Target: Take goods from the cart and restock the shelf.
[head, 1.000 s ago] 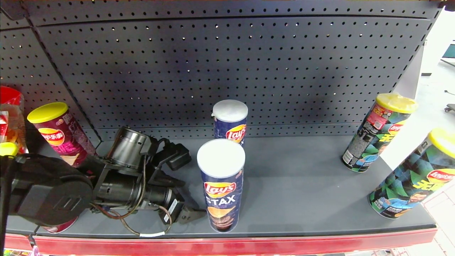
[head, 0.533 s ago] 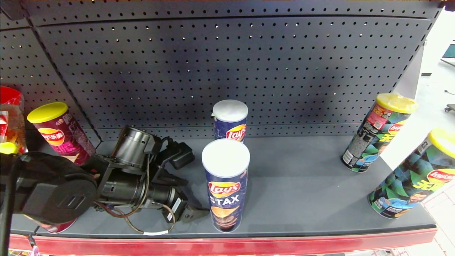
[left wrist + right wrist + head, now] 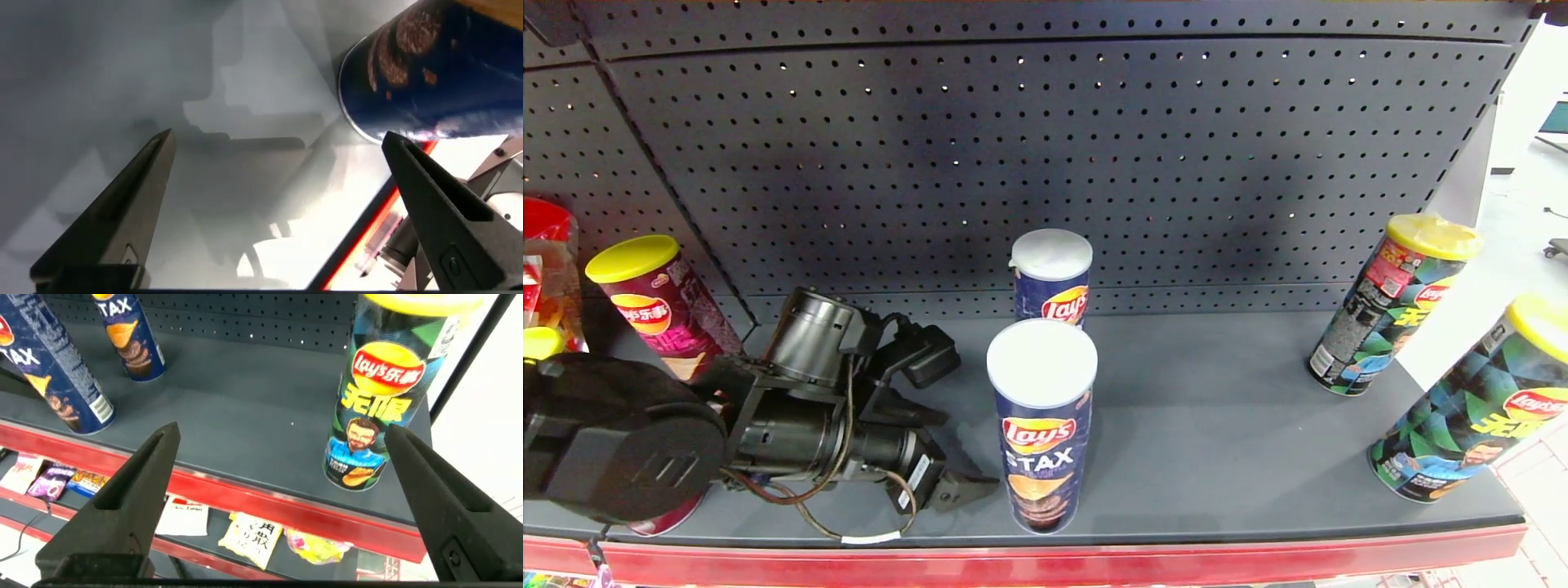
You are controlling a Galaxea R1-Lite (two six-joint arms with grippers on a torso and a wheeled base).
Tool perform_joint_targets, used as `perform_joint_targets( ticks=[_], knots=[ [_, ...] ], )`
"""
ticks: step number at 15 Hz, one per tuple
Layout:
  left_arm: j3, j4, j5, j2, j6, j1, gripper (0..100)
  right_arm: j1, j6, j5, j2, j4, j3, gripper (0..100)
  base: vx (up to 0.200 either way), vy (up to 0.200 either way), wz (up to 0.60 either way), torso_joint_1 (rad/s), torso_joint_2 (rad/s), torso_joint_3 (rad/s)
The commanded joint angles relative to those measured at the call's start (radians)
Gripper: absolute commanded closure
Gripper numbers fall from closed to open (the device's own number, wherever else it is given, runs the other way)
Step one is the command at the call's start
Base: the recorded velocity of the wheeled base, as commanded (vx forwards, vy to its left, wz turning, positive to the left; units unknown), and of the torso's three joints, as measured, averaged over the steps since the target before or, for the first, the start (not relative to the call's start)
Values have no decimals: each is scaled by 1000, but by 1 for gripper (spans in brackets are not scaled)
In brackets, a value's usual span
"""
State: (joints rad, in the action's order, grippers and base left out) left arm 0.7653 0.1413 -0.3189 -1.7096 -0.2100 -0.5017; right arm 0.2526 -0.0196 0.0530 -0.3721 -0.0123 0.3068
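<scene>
1. Head view: I see the shelf (image 3: 1217, 425), a grey deck with a perforated back panel (image 3: 1045, 163) and a red front strip (image 3: 1094, 559).
2. The front blue chip can (image 3: 1041, 425) stands upright near the shelf's front edge, about mid-width. The rear blue chip can (image 3: 1052, 273) stands upright right behind it, clear of the back panel.
3. The left pincer (image 3: 970, 453) lies low over the deck just left of the front blue chip can. One finger points at the can's base, apart from it as far as I can judge. The other finger is hard to make out from here.
4. A magenta chip can (image 3: 658, 302) with a yellow lid stands at the far left. Two green-and-black chip cans stand at the right end, the rear green can (image 3: 1392, 302) farther back and the front green can (image 3: 1474, 400) near the front corner.
5. Left wrist view: my left pincer's fingers are spread wide with only bare deck between them. The base of the front blue chip can (image 3: 433, 73) sits just past one fingertip.
6. Right wrist view: the right pincer (image 3: 282, 433) is spread wide and holds nothing, hanging in front of the red front strip. The front green can (image 3: 380, 400) stands upright beyond it, close to the edge. Both blue chip cans stand well off to one side.
7. Small snack packets (image 3: 261, 539) lie on a level below the shelf.
</scene>
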Motion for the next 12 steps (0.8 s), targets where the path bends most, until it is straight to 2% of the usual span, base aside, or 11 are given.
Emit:
perform_joint_targets(
  ticks=[1, 2, 4, 5, 7, 8, 10, 11, 12],
  knots=[
    [-98, -2, 3, 179, 9, 48, 0, 1, -2, 1, 22, 8, -23, 0, 0, 0, 0, 0, 0, 0],
    [-158, -3, 4, 272, 18, 66, 0, 4, -3, 8, 33, 29, -31, 0, 0, 0, 0, 0, 0, 0],
    [-294, -12, 12, 502, 44, 66, 0, 7, -8, 10, 93, 41, -81, 0, 0, 0, 0, 0, 0, 0],
    [-348, -52, 26, 633, 44, 66, 0, 5, -8, 7, 130, 54, -100, 0, 0, 0, 0, 0, 0, 0],
    [-360, -252, 63, 881, 52, 71, 0, -6, -7, -16, 171, 143, -86, 0, 0, 0, 0, 0, 0, 0],
    [-354, -364, 104, 996, 83, 74, 0, -21, -7, -48, 173, 183, -71, 0, 0, 0, 0, 0, 0, 0],
    [-331, -549, 222, 1208, 164, 84, 0, -82, -5, -124, 171, 222, -60, 0, 0, 0, 0, 0, 0, 0],
    [-301, -646, 302, 1294, 201, 112, 0, -110, -5, -143, 171, 238, -60, 0, 0, 0, 0, 0, 0, 0],
    [-268, -732, 356, 1354, 235, 157, 0, -199, -5, -168, 173, 296, -60, 0, 0, 0, 0, 0, 0, 0]
  ],
)
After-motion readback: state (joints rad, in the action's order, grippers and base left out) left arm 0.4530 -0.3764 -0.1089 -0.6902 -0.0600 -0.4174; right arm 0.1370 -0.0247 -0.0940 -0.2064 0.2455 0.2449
